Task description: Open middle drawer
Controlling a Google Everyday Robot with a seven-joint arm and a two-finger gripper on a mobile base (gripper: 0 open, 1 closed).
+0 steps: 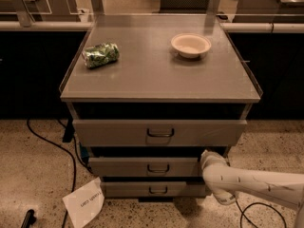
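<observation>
The grey cabinet has three drawers stacked in the camera view. The middle drawer [123, 167] has a mid-sized grey front with a small dark loop handle [158, 168]. It sits between the tall top drawer [109, 133] and the slim bottom drawer [123, 189]. My gripper [208, 157] is at the end of the white arm [256, 183], which comes in from the lower right. The gripper is against the right end of the middle drawer front, well to the right of its handle.
On the cabinet top [156, 75] lie a green crumpled can [100, 54] at the left and a white bowl [190, 44] at the back right. A white paper sheet [84, 204] and black cables [50, 144] lie on the speckled floor at the left.
</observation>
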